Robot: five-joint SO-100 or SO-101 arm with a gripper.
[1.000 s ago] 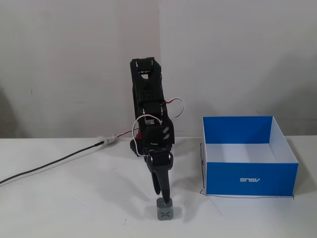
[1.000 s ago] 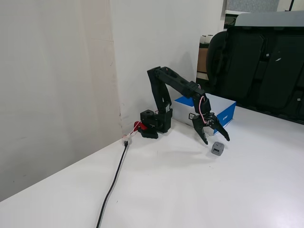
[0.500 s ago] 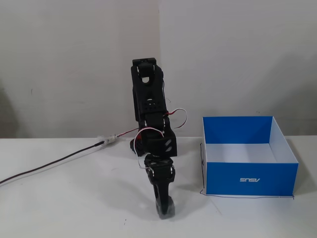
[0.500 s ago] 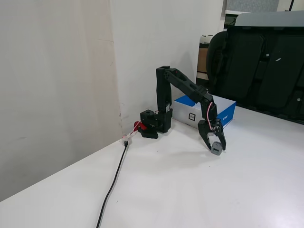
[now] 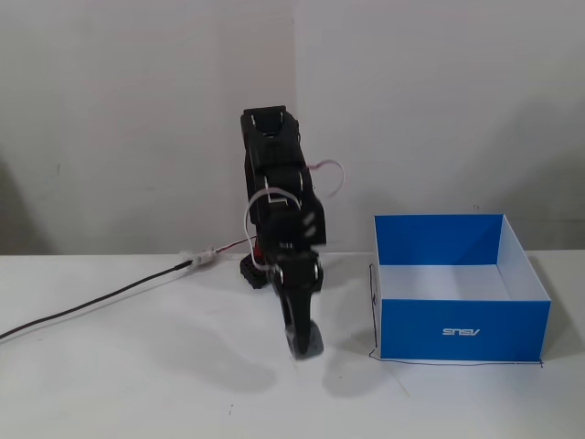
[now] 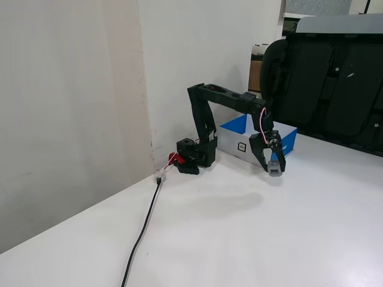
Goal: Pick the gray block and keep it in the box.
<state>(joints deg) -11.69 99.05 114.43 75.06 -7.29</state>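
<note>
The gray block (image 5: pixel 305 342) is a small gray cube held between my gripper's fingertips, just above the white table; it also shows in a fixed view (image 6: pixel 274 171). My gripper (image 5: pixel 302 340) points down and is shut on the block, left of the box (image 5: pixel 462 331). The box is open-topped with blue walls, a white inside and an upside-down ASUS logo on its front. In a fixed view the gripper (image 6: pixel 273 170) hangs in front of the box (image 6: pixel 232 130), apart from it.
The arm's base (image 5: pixel 256 271) stands at the back against the white wall. A black cable (image 5: pixel 101 298) runs left from it across the table. A black chair (image 6: pixel 329 84) stands beyond the table. A thin black line outlines the box's place (image 5: pixel 457 363).
</note>
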